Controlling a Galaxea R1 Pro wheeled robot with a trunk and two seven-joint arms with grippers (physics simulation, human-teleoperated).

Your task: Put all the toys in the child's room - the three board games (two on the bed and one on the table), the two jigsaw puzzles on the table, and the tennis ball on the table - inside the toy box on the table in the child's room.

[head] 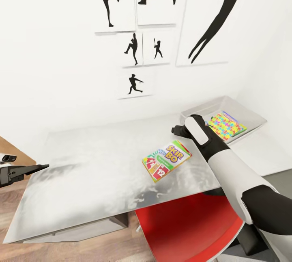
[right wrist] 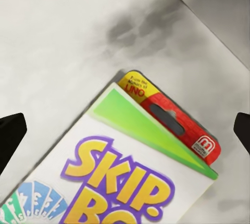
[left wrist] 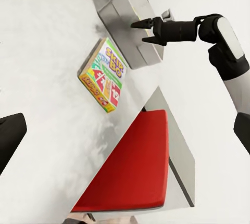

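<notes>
Right claw (left wrist: 139, 31) hangs above the desk (head: 89, 172) with its two dark fingers spread apart and nothing between them, seen from the left wrist view as a black pincer pointing toward the grey toy box (left wrist: 125, 21). From the right wrist view its fingertips (right wrist: 10, 140) sit at the two edges of the frame, well apart, with the Skip-Bo game box (right wrist: 135, 166) lying flat on the desk below and between them, not touched. In the head view the right arm reaches forward over the desk, its white-and-black forearm crossing between the Skip-Bo box (head: 166, 160) and the toy box (head: 243, 109).

Left claw (head: 38, 167) shows at the left edge of the head view, a dark pointed finger held just off the desk's left end; the left wrist view shows it is spread open.

Skip-Bo lies face up near the desk's front edge, toward the right, turned at an angle, with its red and yellow end facing the toy box. The toy box, a shallow grey tray, stands at the desk's far right corner against the wall. Inside it lies a brightly coloured jigsaw puzzle box (head: 226, 126), flat, with another flat box partly visible beneath it.

A red chair seat (head: 190, 229) sits under the front of the desk, below the right arm. On the white wall behind hang several panels with black silhouettes of ball players (head: 221, 14).
</notes>
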